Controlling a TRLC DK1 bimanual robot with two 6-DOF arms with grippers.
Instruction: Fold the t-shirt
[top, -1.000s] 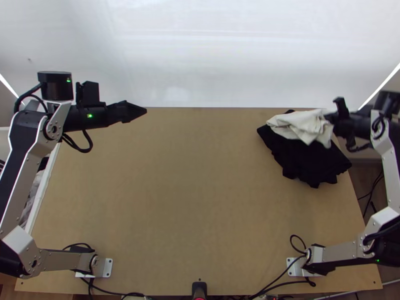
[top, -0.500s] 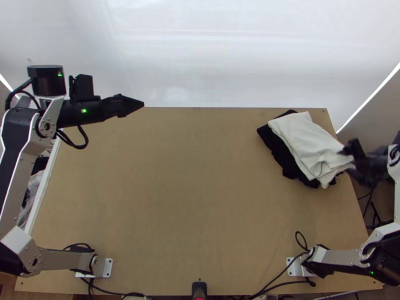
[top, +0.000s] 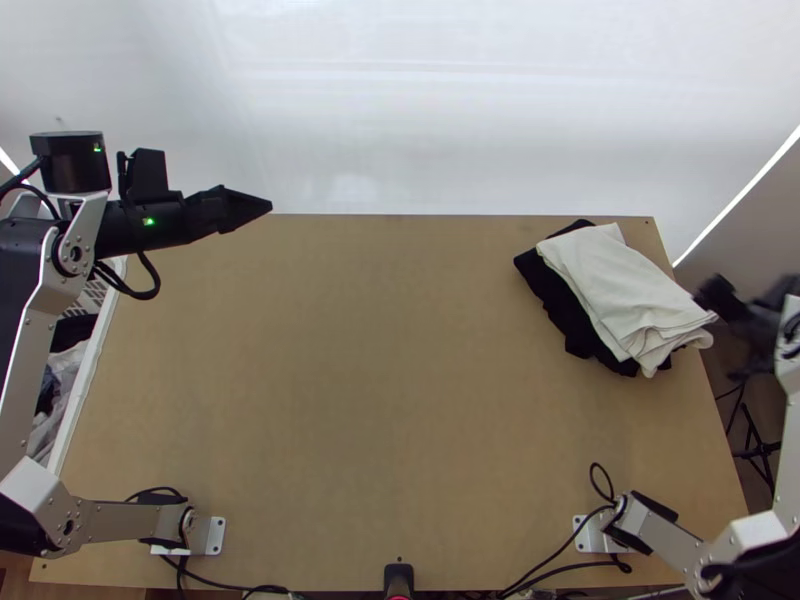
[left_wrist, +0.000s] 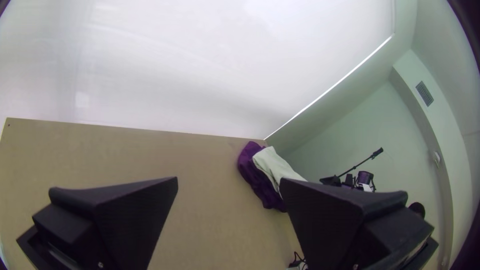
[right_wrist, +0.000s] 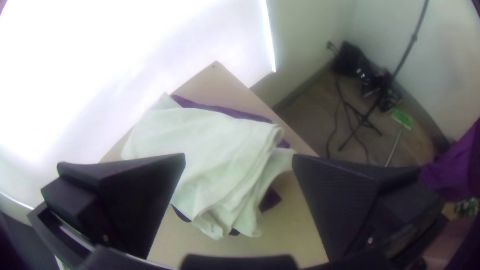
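In the top view a white t-shirt (top: 625, 285), folded into a rough long bundle, lies on a black cloth (top: 565, 305) at the table's far right corner. Its near right end is creased, with layered edges. My right gripper (top: 705, 290) is just off that end, beyond the table's right edge; in the right wrist view my right gripper (right_wrist: 239, 162) is open, with the white cloth (right_wrist: 205, 150) lying past its fingers. My left gripper (top: 268, 206) is at the far left, well away from the cloth; in the left wrist view my left gripper (left_wrist: 228, 182) stands open and holds nothing.
A white bin (top: 88, 375) with clothes in it stands along the table's left edge. Bare wood (top: 350, 370) spans the middle. A white sheet (top: 400, 100) hangs behind the far edge. A black stand (top: 760, 450) and cables are on the floor at the right.
The white cloth was drawn out toward the near right over the black one; my right gripper has let go of it and moved off right. The left arm has shifted a little left.
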